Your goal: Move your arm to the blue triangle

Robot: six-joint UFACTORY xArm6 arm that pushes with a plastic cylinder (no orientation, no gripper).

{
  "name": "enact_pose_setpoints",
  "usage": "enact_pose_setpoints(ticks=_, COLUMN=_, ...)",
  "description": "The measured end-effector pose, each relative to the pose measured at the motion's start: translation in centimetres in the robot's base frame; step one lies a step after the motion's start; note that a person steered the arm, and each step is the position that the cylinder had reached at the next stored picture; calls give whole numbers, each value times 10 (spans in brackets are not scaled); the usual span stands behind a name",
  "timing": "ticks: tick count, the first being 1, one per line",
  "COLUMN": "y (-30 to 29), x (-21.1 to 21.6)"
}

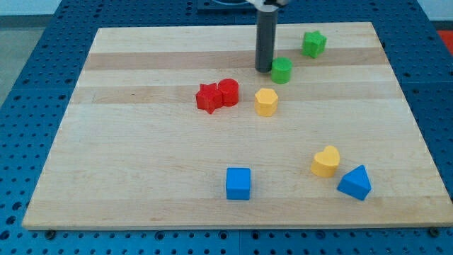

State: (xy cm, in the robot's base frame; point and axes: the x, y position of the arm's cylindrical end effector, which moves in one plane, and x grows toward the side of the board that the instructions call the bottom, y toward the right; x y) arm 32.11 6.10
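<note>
The blue triangle [354, 183] lies near the view's bottom right of the wooden board [141, 163], just right of and below a yellow heart-shaped block [325, 161]. My tip [264, 69] is the lower end of a dark rod near the view's top centre. It stands right beside the left side of a green round block [282, 70], far up and left of the blue triangle.
A green star-like block [314, 44] sits at the top right. A red star block [208, 97] touches a red cylinder [228, 92] left of centre. A yellow hexagonal block [266, 102] sits below my tip. A blue cube [238, 183] lies at bottom centre.
</note>
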Motion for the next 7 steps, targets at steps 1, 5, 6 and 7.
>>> enact_pose_setpoints(ticks=1, y=-48, x=21)
enact_pose_setpoints(ticks=5, y=72, x=-1)
enact_pose_setpoints(ticks=6, y=84, x=13)
enact_pose_setpoints(ticks=7, y=84, x=13)
